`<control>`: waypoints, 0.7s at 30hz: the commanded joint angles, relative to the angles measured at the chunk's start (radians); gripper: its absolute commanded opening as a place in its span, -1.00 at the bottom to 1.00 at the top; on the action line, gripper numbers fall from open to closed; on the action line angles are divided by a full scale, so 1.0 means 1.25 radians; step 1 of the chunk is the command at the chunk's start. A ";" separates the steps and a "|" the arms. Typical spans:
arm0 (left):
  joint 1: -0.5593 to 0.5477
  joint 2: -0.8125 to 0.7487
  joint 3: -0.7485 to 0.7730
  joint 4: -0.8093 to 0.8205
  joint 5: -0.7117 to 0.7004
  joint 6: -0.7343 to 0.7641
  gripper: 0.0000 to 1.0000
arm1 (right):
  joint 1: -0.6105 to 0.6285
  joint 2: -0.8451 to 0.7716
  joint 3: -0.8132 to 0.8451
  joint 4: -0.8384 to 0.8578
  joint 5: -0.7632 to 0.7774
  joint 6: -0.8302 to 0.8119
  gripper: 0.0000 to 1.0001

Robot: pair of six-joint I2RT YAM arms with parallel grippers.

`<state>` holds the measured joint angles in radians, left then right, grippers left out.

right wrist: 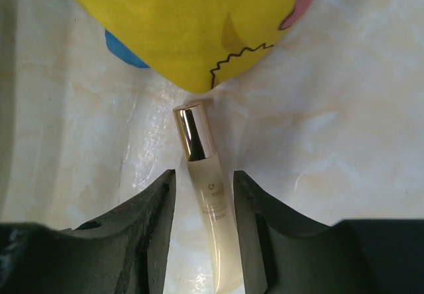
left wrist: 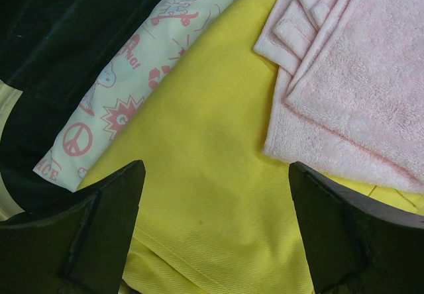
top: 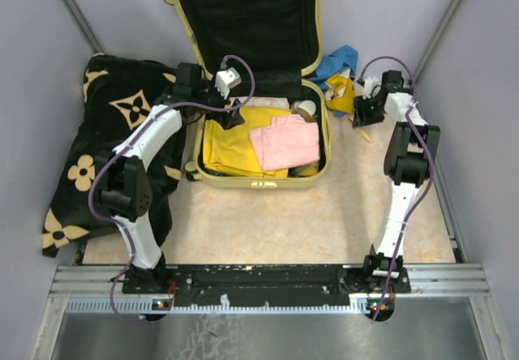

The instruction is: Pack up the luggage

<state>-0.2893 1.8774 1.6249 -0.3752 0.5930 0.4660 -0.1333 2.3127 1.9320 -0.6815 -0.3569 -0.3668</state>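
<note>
The luggage (top: 235,179) lies open at the far middle of the bench (right wrist: 344,142), between the two arms. Its long axis runs from side to side across the bench, turned slightly off square. The lower shell faces up, and the black-lined lid is raised at the far end.

The right pincer (right wrist: 203,178) stands narrow around a slim gold-capped bottle (right wrist: 209,201) that lies flat on the bench to the right of the case. The bottle's cap points away from the wrist. Whether the jaws actually clamp it cannot be told.

The smooth, round bottle is the likely weak spot, since a squeeze low on its body could make it roll or squirt forward. The cap sits just at the edge of a yellow printed cloth (right wrist: 185,22), which may snag or drag on a lift.

The left pincer (left wrist: 215,175) hangs wide and empty over the yellow garment (left wrist: 199,142) beside the pink towel (left wrist: 344,75) – right where the bottle would need to go, so the arms could crowd each other
</note>
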 commanded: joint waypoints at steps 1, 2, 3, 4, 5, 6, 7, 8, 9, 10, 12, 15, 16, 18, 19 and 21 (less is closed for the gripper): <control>0.005 0.006 0.022 -0.002 -0.006 -0.010 0.89 | 0.022 0.012 0.037 0.012 0.038 -0.040 -0.23; 0.005 0.007 0.021 -0.002 -0.007 -0.011 0.89 | 0.026 0.008 0.026 0.014 0.046 -0.052 -0.25; 0.005 0.007 0.021 -0.001 -0.006 -0.012 0.89 | 0.030 0.001 0.012 0.020 0.056 -0.063 -0.29; 0.005 0.007 0.021 0.001 -0.006 -0.013 0.89 | 0.034 -0.008 -0.005 0.024 0.067 -0.074 -0.35; 0.005 0.006 0.022 0.002 -0.005 -0.015 0.89 | 0.036 -0.021 -0.032 0.032 0.075 -0.084 -0.43; 0.006 0.005 0.023 0.004 -0.005 -0.017 0.89 | 0.037 -0.035 -0.051 0.038 0.083 -0.088 -0.49; 0.005 0.005 0.022 0.004 -0.003 -0.018 0.89 | 0.035 -0.048 -0.064 0.042 0.090 -0.090 -0.54; 0.005 0.004 0.023 0.005 -0.001 -0.020 0.89 | 0.035 -0.063 -0.073 0.038 0.096 -0.093 -0.57; 0.005 0.003 0.022 0.006 -0.001 -0.021 0.89 | 0.035 -0.080 -0.078 0.032 0.100 -0.096 -0.59; 0.005 0.000 0.021 0.006 0.001 -0.021 0.89 | 0.034 -0.096 -0.078 0.024 0.101 -0.097 -0.61; 0.006 -0.004 0.017 0.010 0.003 -0.027 0.89 | 0.035 -0.135 -0.074 0.005 0.086 -0.095 -0.66; 0.008 -0.011 0.006 0.023 0.009 -0.042 0.89 | 0.036 -0.197 -0.044 -0.016 0.037 -0.069 -0.70; 0.010 -0.014 0.002 0.032 0.013 -0.048 0.89 | 0.037 -0.215 -0.033 -0.023 0.020 -0.060 -0.71; 0.015 -0.018 -0.003 0.043 0.019 -0.062 0.89 | 0.041 -0.247 -0.014 -0.031 -0.017 -0.043 -0.71; 0.018 -0.019 -0.004 0.048 0.021 -0.070 0.89 | 0.044 -0.260 -0.005 -0.032 -0.035 -0.036 -0.70; 0.024 -0.022 -0.004 0.054 0.025 -0.078 0.89 | 0.059 -0.279 0.013 -0.038 -0.067 -0.023 -0.70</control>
<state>-0.2783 1.8778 1.6241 -0.3531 0.5953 0.4084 -0.0906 2.1109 1.8484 -0.7303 -0.3305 -0.4393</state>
